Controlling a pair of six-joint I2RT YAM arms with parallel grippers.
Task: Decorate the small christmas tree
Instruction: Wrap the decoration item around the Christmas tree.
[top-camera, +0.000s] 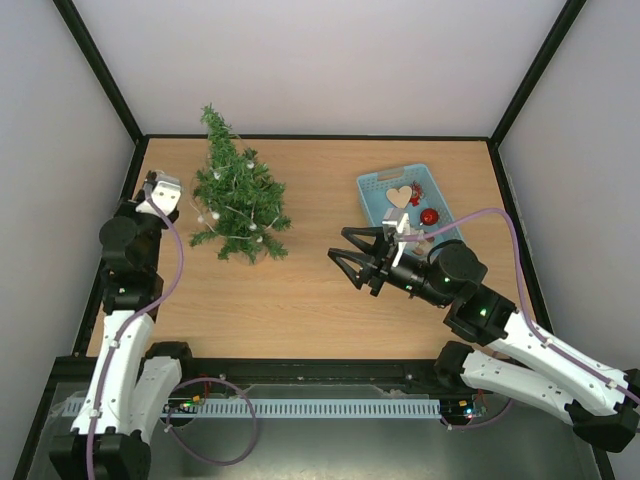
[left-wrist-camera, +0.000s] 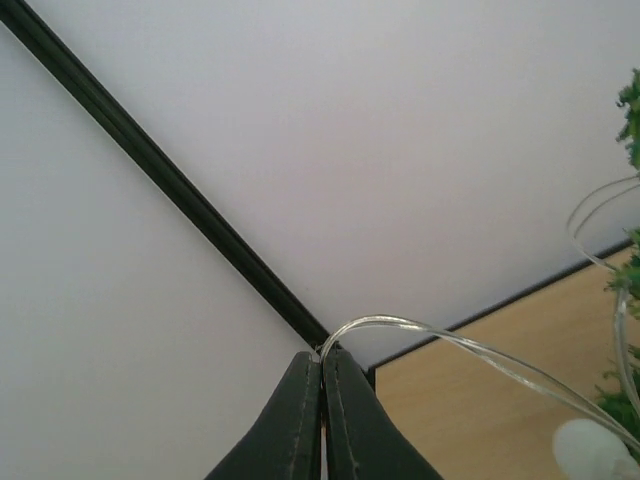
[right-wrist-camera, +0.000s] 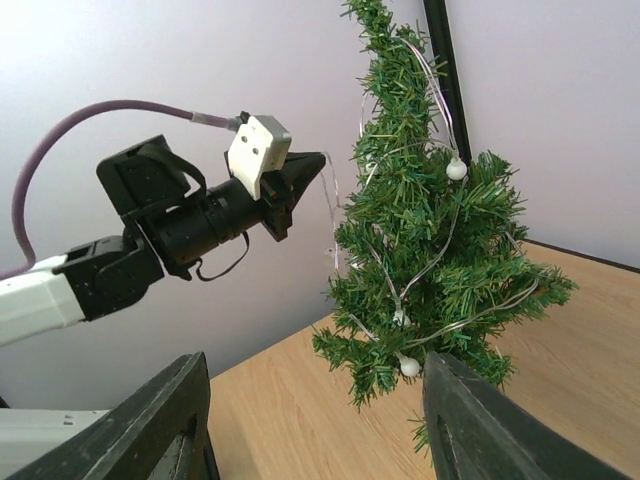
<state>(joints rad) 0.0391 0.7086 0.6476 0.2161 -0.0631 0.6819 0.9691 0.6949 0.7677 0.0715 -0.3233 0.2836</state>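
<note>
Now L pincer (left-wrist-camera: 322, 352) nips light wire (left-wrist-camera: 390, 320) by tree (top-camera: 238, 200), left edge; R pincer (top-camera: 337, 242) wide over open table (top-camera: 320, 310).

The small christmas tree (top-camera: 238, 205), a miniature artificial conifer with bushy dark green needles and a pointed tip, is seen standing upright on the far-left part of the light wooden tabletop (top-camera: 320, 300). A string of small white bulbs on thin clear wire (right-wrist-camera: 457, 170) is looped around its branches, with one strand drawn off to its left.
</note>
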